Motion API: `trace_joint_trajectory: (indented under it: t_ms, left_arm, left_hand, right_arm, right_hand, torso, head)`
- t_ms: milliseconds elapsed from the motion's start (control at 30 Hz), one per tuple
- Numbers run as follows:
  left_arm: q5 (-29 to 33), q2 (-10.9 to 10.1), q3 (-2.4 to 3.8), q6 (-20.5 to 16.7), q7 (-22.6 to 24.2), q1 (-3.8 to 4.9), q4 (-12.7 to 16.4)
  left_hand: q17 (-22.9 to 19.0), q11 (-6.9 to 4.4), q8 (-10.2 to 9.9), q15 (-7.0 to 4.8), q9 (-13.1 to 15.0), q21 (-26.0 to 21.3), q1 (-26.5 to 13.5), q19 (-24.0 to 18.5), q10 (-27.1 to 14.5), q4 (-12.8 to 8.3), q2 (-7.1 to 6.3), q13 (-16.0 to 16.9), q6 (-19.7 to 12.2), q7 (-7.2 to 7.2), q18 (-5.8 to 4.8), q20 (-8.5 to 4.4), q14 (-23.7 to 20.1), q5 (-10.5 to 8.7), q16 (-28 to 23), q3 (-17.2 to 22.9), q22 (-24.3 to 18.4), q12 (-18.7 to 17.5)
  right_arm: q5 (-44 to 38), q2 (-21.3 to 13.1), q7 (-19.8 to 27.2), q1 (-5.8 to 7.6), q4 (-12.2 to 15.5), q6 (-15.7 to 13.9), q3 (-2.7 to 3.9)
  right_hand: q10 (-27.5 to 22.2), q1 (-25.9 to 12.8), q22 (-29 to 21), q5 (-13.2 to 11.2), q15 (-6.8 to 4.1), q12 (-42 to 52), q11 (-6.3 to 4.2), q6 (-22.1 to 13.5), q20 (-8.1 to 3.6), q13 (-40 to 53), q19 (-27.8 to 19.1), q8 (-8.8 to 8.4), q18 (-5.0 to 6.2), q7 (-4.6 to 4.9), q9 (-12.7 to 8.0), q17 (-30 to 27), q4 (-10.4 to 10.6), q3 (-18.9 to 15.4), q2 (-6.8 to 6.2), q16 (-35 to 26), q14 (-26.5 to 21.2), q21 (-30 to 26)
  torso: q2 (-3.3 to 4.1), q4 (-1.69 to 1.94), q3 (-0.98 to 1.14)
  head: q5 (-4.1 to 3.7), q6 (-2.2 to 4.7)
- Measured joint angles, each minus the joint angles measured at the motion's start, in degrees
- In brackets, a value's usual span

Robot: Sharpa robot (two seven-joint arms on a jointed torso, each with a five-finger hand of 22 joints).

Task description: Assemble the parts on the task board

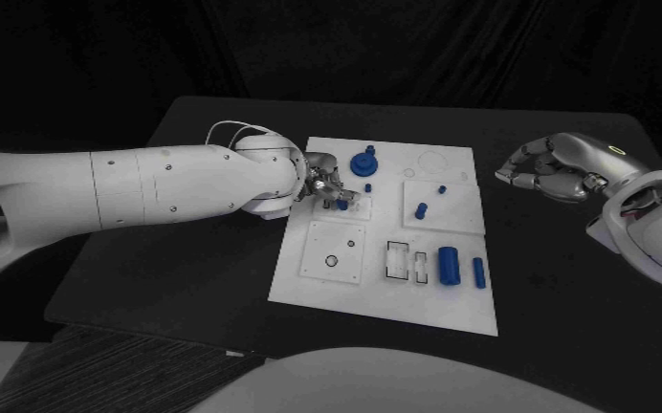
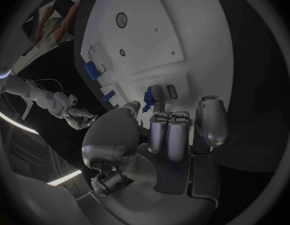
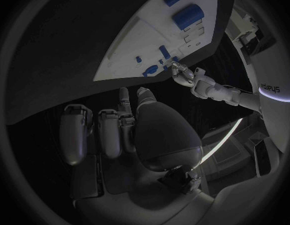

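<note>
At the middle left of the head view, the left hand [image 1: 323,186] pinched a small blue part [image 1: 341,205] over the task board [image 1: 390,293]. It looked light, rigid and slick, best held across its sides. The right hand [image 1: 556,166] hovered curled, holding nothing.

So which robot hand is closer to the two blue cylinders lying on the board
The right robot hand, off the board's right edge. The left robot hand is over the board's far-left part, farther from the blue cylinders.
</note>
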Motion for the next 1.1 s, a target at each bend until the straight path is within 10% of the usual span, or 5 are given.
trace_joint_trajectory:
  t_ms: [167, 733, 1100]
  left_arm:
    - [0.0, -0.04, -0.05, 0.13, 1.03, -0.08, -0.38]
    - [-0.06, 0.02, -0.03, 1.22, 2.93, -0.08, -0.95]
    - [-0.06, -0.24, -0.07, 0.98, 3.38, -0.08, -0.27]
  left_hand:
    - [0.0, 0.0, 0.11, 0.0, 0.53, -0.21, 3.58, 0.0, 0.0, -0.61, -0.27, 0.0, -1.03, 0.0, 0.0, 0.0, 0.0, 6.04, 0.0, 1.26, 0.0, 0.0]
    - [0.0, -0.19, 0.42, -0.13, 1.08, -0.67, 8.32, -0.01, -0.19, -1.72, -2.26, 0.0, -1.61, 0.21, -0.01, 0.0, -0.13, 14.32, 0.0, 6.81, -0.01, 0.0]
    - [0.04, -0.41, 0.75, -0.22, 1.62, -0.88, 9.93, 0.2, 0.02, -3.37, -3.94, 0.0, -1.36, 0.23, 0.0, -0.21, -0.22, 14.03, 0.0, 13.54, -0.01, -0.01]
  right_arm:
    - [0.0, 0.15, 0.0, -0.01, -0.14, 0.0, 0.0]
    - [0.0, 0.67, 0.0, -0.16, -0.35, 0.04, 0.0]
    - [0.0, 0.61, -0.02, -0.18, -0.36, 0.06, 0.0]
  right_hand:
    - [0.0, -0.15, 0.0, 0.0, 0.01, 0.0, 0.0, 0.0, 0.0, -0.01, 0.0, 0.0, 0.0, 0.0, 0.0, 0.0, 0.0, 0.0, -0.15, 0.0, 0.0, 0.0]
    - [-0.02, -0.23, -0.01, -0.01, -0.15, 0.01, 0.02, 0.0, 0.0, -0.19, 0.0, 0.0, 0.0, 0.0, 0.01, 0.0, 0.0, 0.0, -0.23, 0.0, -0.17, 0.0]
    - [-0.03, -0.21, -0.01, 0.21, -0.08, 0.01, 0.03, 0.0, 0.0, -0.23, 0.0, 0.0, 0.0, 0.0, -0.04, 0.0, 0.0, 0.0, -0.21, 0.0, -0.23, 0.0]
  torso:
    - [-0.13, -0.09, -0.02]
    - [-0.25, -0.03, 0.08]
    - [-0.24, 0.03, 0.2]
  head:
    - [0.13, 0.0]
    - [0.02, 0.0]
    - [-0.04, 0.0]
